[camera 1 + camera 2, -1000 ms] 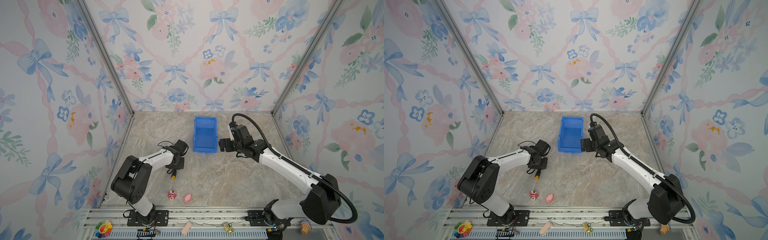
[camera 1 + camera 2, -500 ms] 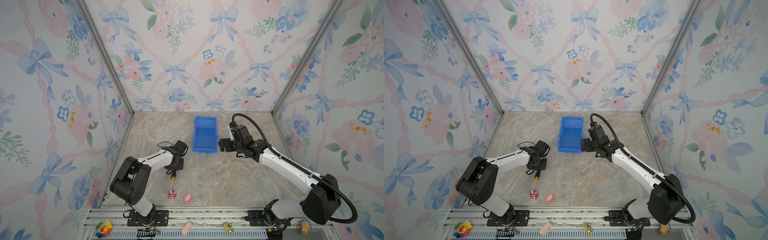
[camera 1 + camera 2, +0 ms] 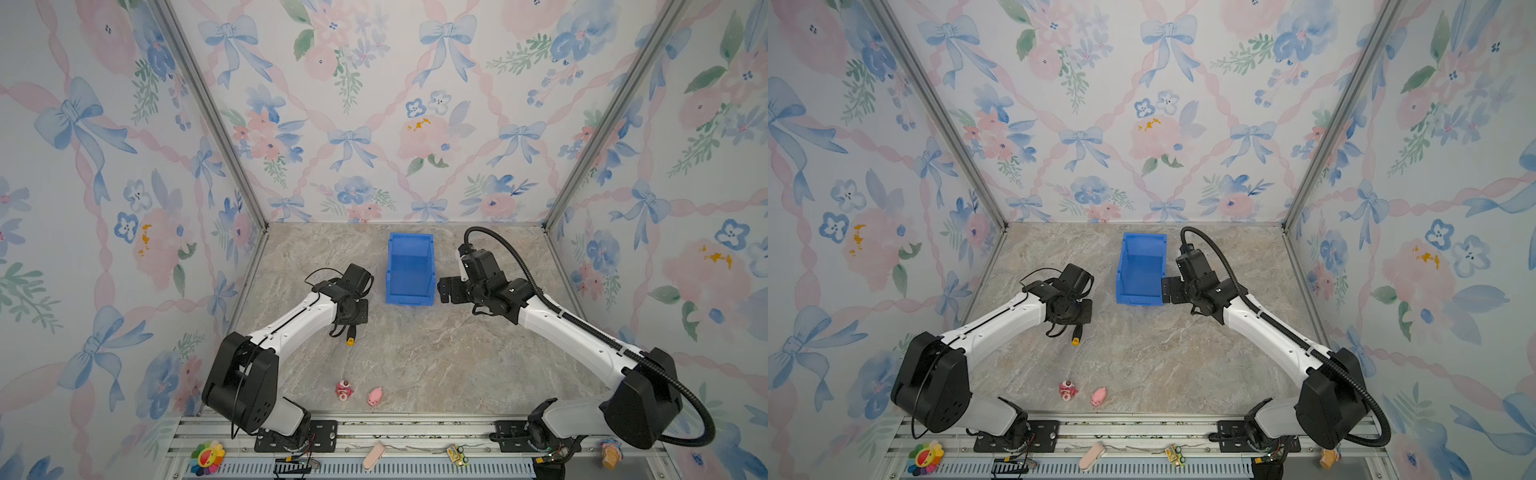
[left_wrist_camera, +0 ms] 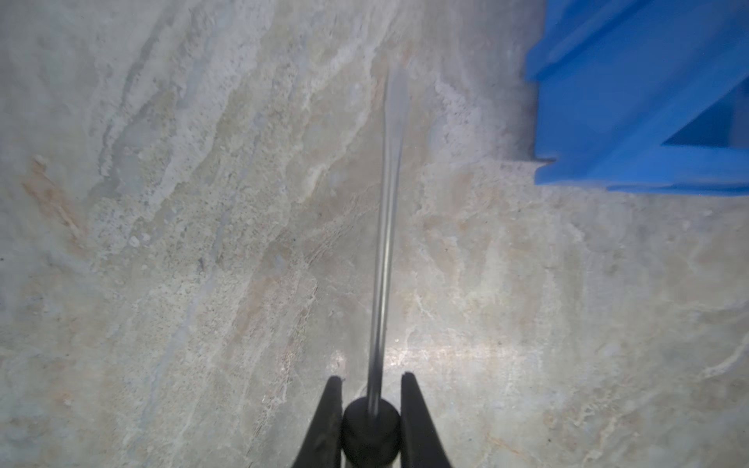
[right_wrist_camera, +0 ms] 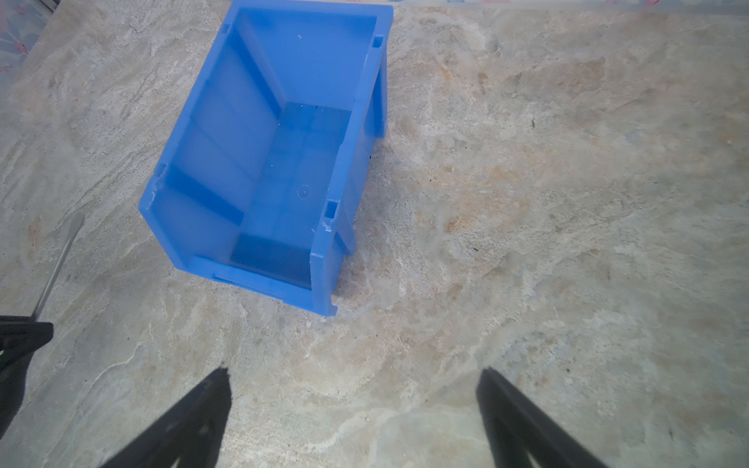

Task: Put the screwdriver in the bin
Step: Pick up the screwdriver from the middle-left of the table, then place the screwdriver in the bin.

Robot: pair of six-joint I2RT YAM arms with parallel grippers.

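Observation:
My left gripper (image 4: 371, 377) is shut on the black handle of the screwdriver (image 4: 387, 227). The thin metal shaft sticks out ahead of the fingers over the marble floor. In both top views the handle's yellow butt (image 3: 350, 341) (image 3: 1075, 341) pokes out under the left wrist (image 3: 353, 307), which hides the fingers. The blue bin (image 3: 409, 270) (image 3: 1142, 270) stands empty to the right of the shaft tip, its corner (image 4: 632, 101) in the left wrist view. My right gripper (image 5: 356, 370) (image 3: 442, 291) is open and empty by the bin's (image 5: 292, 182) front right corner. The shaft (image 5: 60, 259) also shows in the right wrist view.
Two small pink toys (image 3: 344, 390) (image 3: 375, 395) lie near the front edge of the floor. Papered walls close in the left, right and back sides. A flower toy (image 3: 207, 456) and other small items sit on the front rail.
My left gripper has shifted a little away from the front edge, carrying the screwdriver with it. The right arm and the bin have stayed put.

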